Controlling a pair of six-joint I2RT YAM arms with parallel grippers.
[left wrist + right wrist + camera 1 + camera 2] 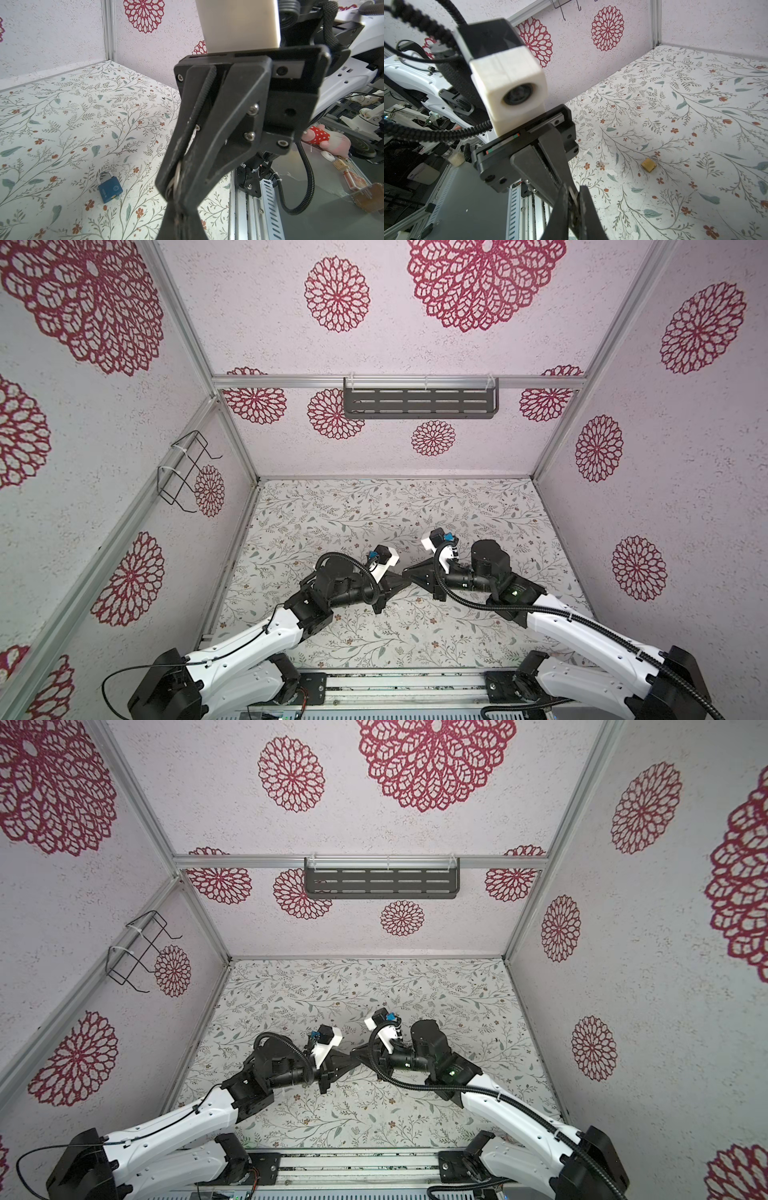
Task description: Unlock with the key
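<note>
Padlock of brass (649,164) lies on the bench's (695,124) left half, a loose key (601,164) near it; above the middle the left jaws are clamped on a key ring (174,182); the right jaws meet them tip to tip, pinched on the same ring; a blue padlock (110,188) lies on the right half.

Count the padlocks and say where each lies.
2. A blue padlock lies on the floral table in the left wrist view, a brass padlock in the right wrist view. The top views show neither; others may be hidden.
</note>
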